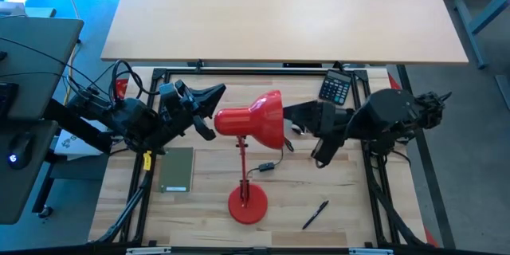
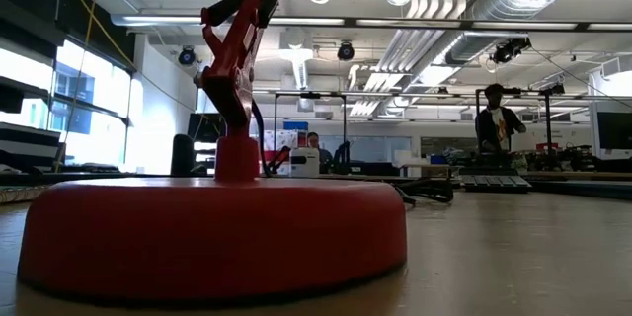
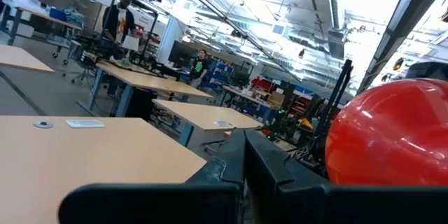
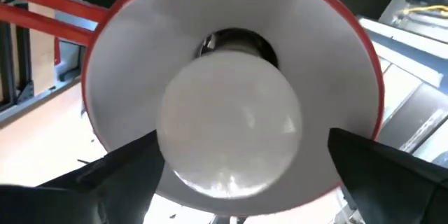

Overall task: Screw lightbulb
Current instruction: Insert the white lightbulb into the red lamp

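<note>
The red desk lamp stands on its round base (image 1: 248, 205), its shade (image 1: 256, 118) tipped level with the mouth toward the table's right. The white lightbulb (image 4: 231, 126) sits inside the shade (image 4: 126, 63), with its narrow end in the socket. My right gripper (image 4: 238, 164) is open at the shade's mouth, one finger on each side of the bulb's round head. A gap shows at one finger (image 4: 364, 161). The other finger (image 4: 133, 161) stands close to the bulb. My left gripper (image 1: 213, 100) is shut beside the shade's rounded back (image 3: 392, 133). My left gripper lies level with its shut fingers (image 3: 245, 164) alongside the shade's rounded back, coming from the table's left. I cannot tell whether they touch it. My right gripper comes level from the table's right. I cannot tell whether its nearer finger touches the bulb.
A black calculator (image 1: 335, 88) lies at the far right, a green pad (image 1: 177, 169) at the left and a black pen (image 1: 315, 214) near the front. The lamp's cord switch (image 1: 267, 166) lies beside its stem. A large desk (image 1: 279, 16) stands beyond. People (image 2: 494, 118) show far off.
</note>
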Controlling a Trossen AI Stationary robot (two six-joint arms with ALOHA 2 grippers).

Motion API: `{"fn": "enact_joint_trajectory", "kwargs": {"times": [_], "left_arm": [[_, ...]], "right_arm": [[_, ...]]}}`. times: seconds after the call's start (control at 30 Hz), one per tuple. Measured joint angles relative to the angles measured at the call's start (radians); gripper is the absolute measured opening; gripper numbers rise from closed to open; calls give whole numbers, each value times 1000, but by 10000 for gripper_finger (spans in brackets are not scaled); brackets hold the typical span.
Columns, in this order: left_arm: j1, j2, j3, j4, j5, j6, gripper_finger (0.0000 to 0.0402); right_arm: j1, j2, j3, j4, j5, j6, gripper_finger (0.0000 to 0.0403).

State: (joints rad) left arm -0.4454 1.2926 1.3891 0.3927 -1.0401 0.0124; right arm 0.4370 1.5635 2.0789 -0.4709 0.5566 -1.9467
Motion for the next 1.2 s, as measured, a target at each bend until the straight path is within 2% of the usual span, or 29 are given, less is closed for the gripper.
{"fn": "enact_joint_trajectory", "kwargs": {"times": [0.4,0.97,1.2], "left_arm": [[0,0,0,2,0,0,0],[0,-10,0,21,1,-1,0],[0,-11,0,32,10,-71,0]], "right_arm": [[0,-3,2,-85,11,12,398],[0,-3,2,-93,11,13,398],[0,-3,2,-94,11,14,398]]}}
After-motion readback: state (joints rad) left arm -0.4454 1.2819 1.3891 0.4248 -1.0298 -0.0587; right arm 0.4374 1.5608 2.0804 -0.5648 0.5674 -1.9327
